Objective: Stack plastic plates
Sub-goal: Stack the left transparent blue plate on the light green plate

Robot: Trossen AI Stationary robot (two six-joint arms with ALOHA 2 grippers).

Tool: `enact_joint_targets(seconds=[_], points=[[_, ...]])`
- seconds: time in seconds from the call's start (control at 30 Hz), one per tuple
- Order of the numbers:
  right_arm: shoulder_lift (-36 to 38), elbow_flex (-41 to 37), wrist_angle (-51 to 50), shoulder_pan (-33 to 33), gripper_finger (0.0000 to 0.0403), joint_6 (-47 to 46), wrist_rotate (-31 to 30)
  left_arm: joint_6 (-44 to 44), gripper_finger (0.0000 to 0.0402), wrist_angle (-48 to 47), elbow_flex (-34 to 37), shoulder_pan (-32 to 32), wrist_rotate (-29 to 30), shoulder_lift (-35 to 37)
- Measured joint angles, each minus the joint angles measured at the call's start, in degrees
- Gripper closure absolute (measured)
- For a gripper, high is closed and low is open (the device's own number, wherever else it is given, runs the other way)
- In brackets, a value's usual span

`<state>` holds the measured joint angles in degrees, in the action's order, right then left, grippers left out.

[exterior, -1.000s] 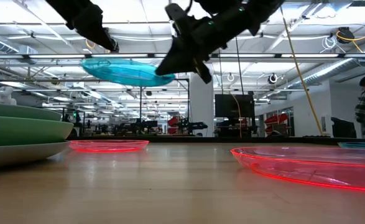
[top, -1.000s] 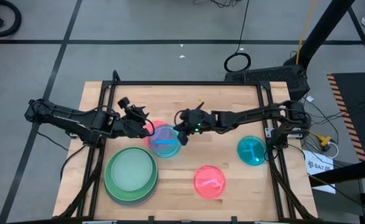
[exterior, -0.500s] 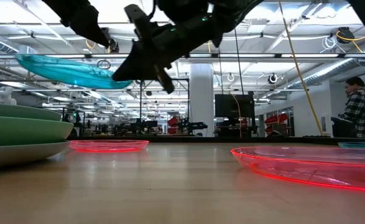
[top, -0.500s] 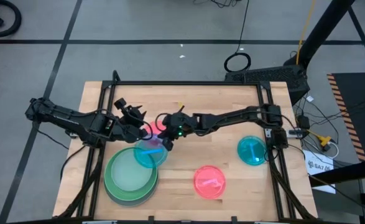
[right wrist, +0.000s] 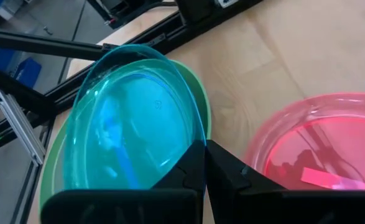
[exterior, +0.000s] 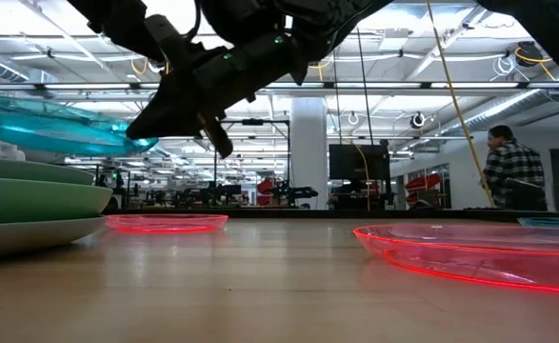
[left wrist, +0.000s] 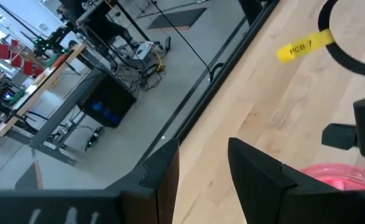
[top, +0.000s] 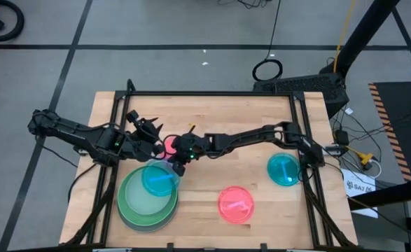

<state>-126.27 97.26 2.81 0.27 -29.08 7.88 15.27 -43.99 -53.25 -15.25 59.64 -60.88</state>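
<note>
Over the table's front-left corner, your right gripper (top: 178, 166) has carried the pinched teal plate (top: 159, 180) above the stack (top: 129, 203); left gripper (top: 149, 134), fingers apart, waits beside.

High view: small translucent pink round plate (top: 167, 146) at centre left mostly hidden under both hands; only a sliver shows. Large grey round plate (top: 164, 219) barely peeks out from under the large green round plate (top: 129, 207) at lower left. Low view: the stack at left edge is cut off, as is the held translucent teal plate (exterior: 41, 126). Second teal plate (exterior: 553, 221) is only a sliver at right edge. Person (exterior: 509, 175) at right too small for detail. Left wrist view: pink plate cut off at bottom right.
</note>
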Motion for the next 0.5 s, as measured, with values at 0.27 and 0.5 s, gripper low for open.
enact_joint_targets(seconds=[0.27, 0.5], points=[[-0.3, 0.4, -1.0, 0.0, 0.0401, 0.2, -1.8, 0.1, 0.0256, 0.0, 0.0, -0.1, 0.0, 0.2], [-0.3, 0.4, -1.2, 0.0, 0.0381, -1.2, -1.8, 0.0, 0.0256, 0.0, 0.0, -0.1, 0.0, 0.2]])
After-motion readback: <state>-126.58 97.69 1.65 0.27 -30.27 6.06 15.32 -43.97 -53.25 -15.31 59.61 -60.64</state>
